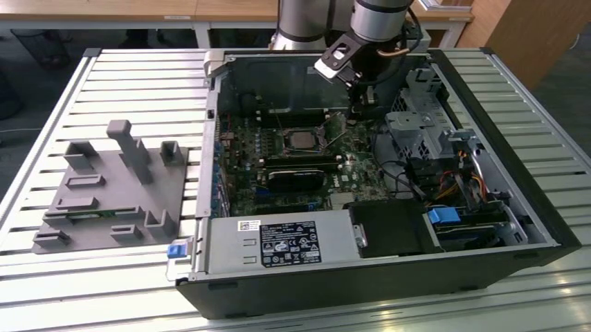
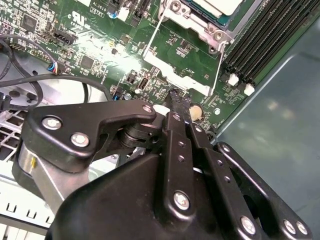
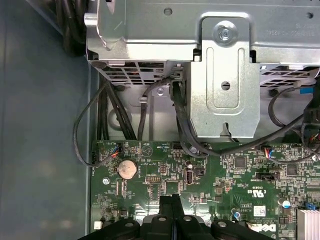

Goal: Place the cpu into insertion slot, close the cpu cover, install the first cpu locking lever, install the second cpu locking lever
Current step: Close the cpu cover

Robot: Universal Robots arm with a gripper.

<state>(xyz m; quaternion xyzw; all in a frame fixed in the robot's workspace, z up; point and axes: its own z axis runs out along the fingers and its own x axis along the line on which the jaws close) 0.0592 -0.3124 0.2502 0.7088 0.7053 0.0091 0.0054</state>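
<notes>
The cpu, a square chip with a silver-tan top, lies in the insertion slot on the green motherboard inside the open case. In the second wrist view the cpu sits inside the slot's silver metal frame, and thin wire levers run along two sides of it. My gripper hangs low in the case, at the exterior view's right of the slot. Its black fingers are pressed together with nothing between them, tips just above the board and short of the frame's corner. My gripper also shows shut in the first wrist view.
A metal drive cage with black cables stands close beside the gripper. Memory slots run next to the socket. A coin battery sits on the board. A grey fixture block lies on the slatted table at the exterior view's left.
</notes>
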